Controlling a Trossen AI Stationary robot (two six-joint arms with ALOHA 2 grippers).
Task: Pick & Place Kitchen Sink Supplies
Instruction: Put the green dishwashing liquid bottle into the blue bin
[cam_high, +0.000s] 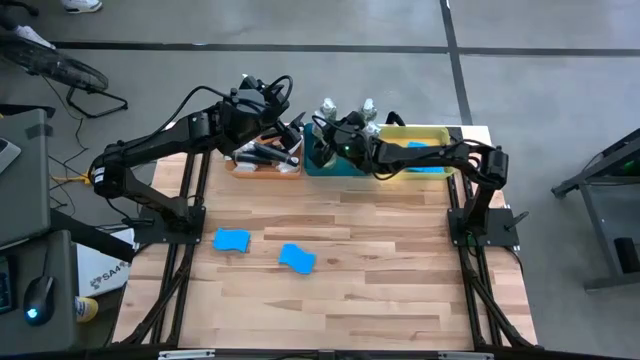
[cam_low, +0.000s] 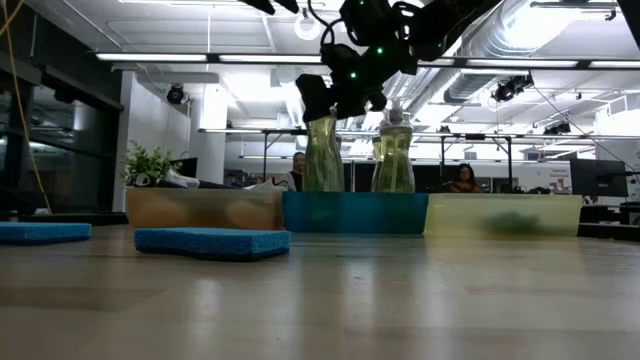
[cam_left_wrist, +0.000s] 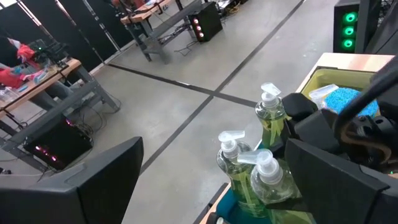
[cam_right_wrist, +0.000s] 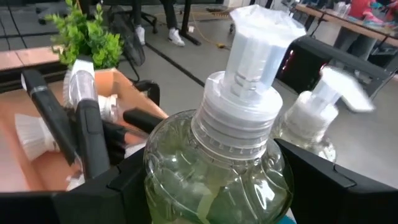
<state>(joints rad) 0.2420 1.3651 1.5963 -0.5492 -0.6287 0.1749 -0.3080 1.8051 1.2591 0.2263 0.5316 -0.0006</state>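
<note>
The wooden table (cam_high: 340, 290) bears two blue sponges (cam_high: 232, 240) (cam_high: 297, 258) and three bins (cam_high: 335, 165).

No text, label or number can be read on anything on the table.

Bright, even light from ceiling lamps (cam_low: 305, 27), glare on the ceiling strips, soft shadows on the table (cam_high: 380, 270), near tabletop blurred in the low view

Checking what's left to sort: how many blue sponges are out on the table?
2: one blue sponge toward the left arm's side, another beside it nearer the middle. More blue shows inside the yellow bin.
</note>
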